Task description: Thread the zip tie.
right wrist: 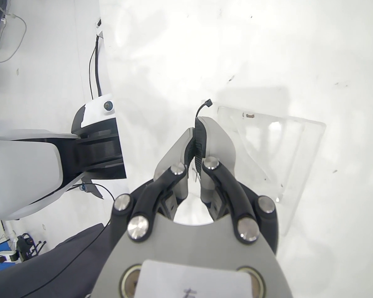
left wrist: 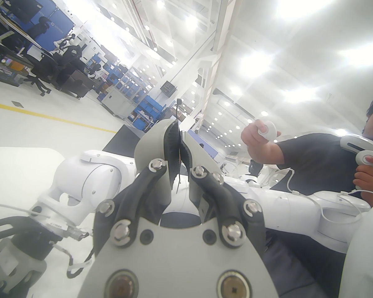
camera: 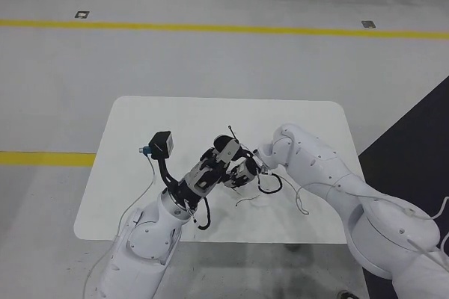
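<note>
Left claw point(left wrist: 177, 139) and right claw point(right wrist: 198, 137) each pinch thin black zip tie point(left wrist: 177, 110) above the white table point(camera: 172, 119).

No legible text, white label point(right wrist: 195, 280) on right end effector point(right wrist: 197, 134) cropped

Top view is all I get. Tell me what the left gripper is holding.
Observer: The left gripper is shut on a thin black plastic zip tie; its small square head sticks out beyond the grip.
Operator: Now report the right one.
Observer: The right gripper is shut on a thin black strap too, curling to a small head; same tie or not, I cannot tell.
Operator: Say what lies under it.
Observer: A clear rectangular plastic tray on the white table.
</note>
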